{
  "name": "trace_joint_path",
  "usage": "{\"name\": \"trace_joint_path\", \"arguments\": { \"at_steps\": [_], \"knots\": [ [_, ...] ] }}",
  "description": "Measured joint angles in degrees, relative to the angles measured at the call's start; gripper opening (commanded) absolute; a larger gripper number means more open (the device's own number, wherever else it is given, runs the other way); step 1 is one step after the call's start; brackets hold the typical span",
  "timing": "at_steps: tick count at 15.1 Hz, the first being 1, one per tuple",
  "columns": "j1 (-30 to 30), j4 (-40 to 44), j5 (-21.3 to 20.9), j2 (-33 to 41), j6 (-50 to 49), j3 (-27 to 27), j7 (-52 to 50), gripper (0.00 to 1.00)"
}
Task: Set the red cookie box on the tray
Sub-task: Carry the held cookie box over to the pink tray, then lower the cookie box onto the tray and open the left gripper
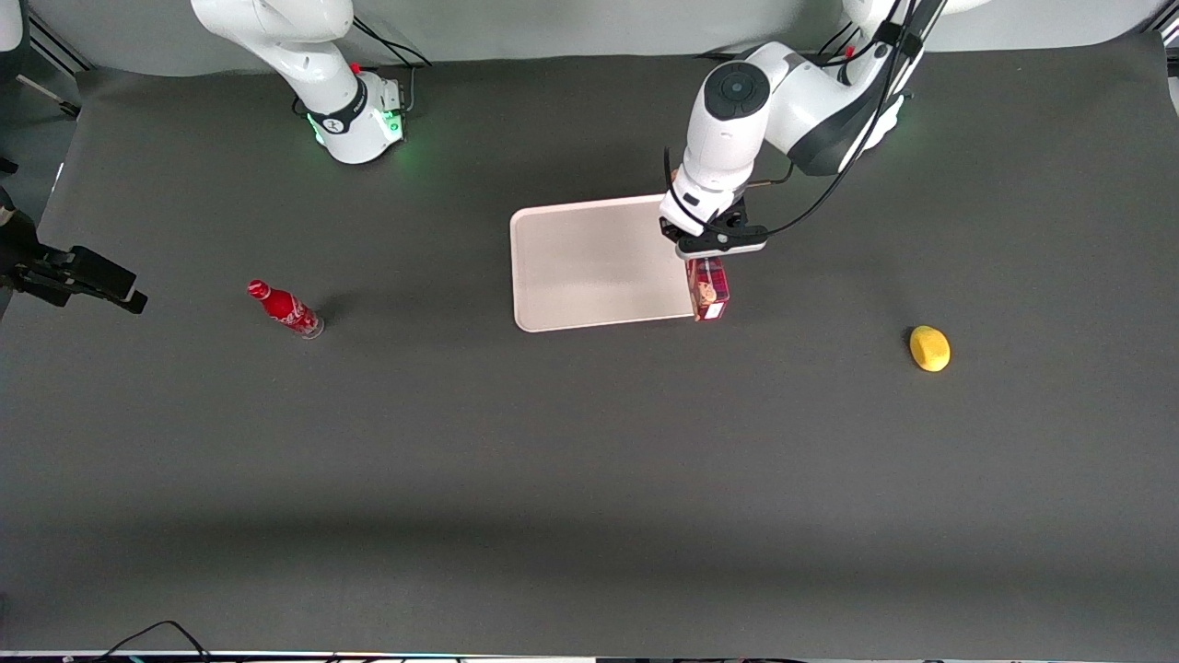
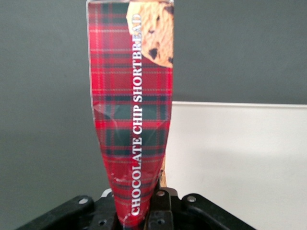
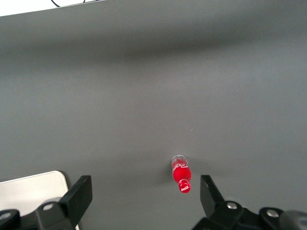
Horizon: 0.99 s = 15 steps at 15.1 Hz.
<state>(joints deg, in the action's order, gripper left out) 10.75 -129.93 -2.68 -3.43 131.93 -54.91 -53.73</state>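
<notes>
red cookie box [image 1: 707,287] (plaid) over tray [image 1: 589,267] edge

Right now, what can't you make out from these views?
- Claw fingers: in the front view the wrist covers them; in the wrist view only the mount shows around the box.
- Whether the box is over the tray or its rim: no view settles it.
- Box's top end: cut off by the wrist view's edge.

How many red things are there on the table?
2. The red cookie box is held by the gripper at the tray's edge toward the working arm. The red soda bottle lies toward the parked arm's end of the table.
</notes>
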Motion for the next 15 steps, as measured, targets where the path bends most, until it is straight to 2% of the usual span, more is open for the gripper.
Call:
{"name": "trace_joint_path", "arguments": {
  "at_steps": [4,7,9,12,13,15],
  "knots": [
    [-1.01,-2.32,-0.43,-2.95,3.33,0.01,-1.15,0.0],
    [-2.47,-4.15,-3.19,-4.62,6.91,0.01,-4.87,0.0],
    [-3.17,-4.66,-9.86,-6.26,7.8,0.01,-10.43,0.0],
    [-3.78,-4.93,-25.24,-11.7,8.13,0.01,-24.15,0.0],
    [-3.9,-4.95,-29.13,-14.02,8.28,0.03,-27.76,0.0],
    [-3.98,-4.85,-32.78,-18.04,8.63,0.06,-31.22,0.0]
  ]
}}
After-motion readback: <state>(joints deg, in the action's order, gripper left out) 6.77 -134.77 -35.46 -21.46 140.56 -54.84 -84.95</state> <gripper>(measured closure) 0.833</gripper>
